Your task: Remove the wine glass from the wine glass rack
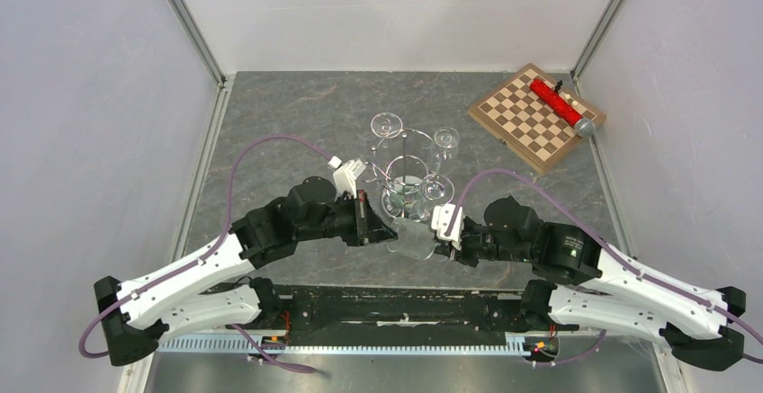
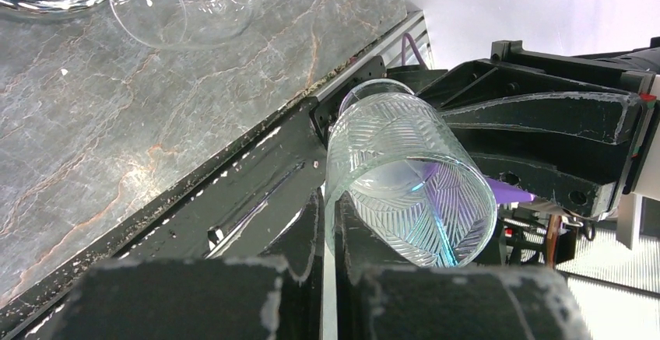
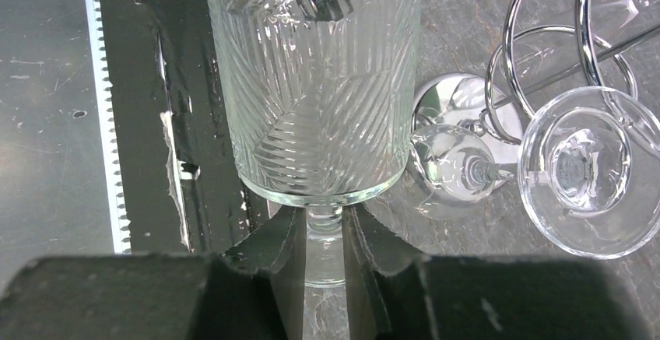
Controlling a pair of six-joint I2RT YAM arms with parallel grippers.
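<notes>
A patterned, cut-glass wine glass (image 1: 412, 238) is held on its side in the air between two robot arms. It sits just in front of the wine glass rack (image 1: 407, 170), over the near part of the grey stone-look table (image 1: 288, 141), and appears free of the rack's top ring. The right gripper (image 3: 323, 235) has its jaws clamped on the thin stem just below the bowl, a hold that steadies the glass without squeezing the fragile bowl. The left gripper (image 2: 327, 235) meets the open mouth of the glass from the other side. Its jaws are nearly together, with the rim wall running down into the slit between them, so they seem to pinch the rim. With both ends gripped, this looks like a hand-over or a two-handed carry away from the rack. Holding it sideways probably keeps the foot away from the wire loops. Other plain glasses (image 1: 387, 126) hang upside down from the chrome rack, close behind the held one, so a careless move could knock them. At the far right a chessboard (image 1: 526, 128) lies with a red tube-like object (image 1: 555, 102) on it, well apart from the work.
</notes>
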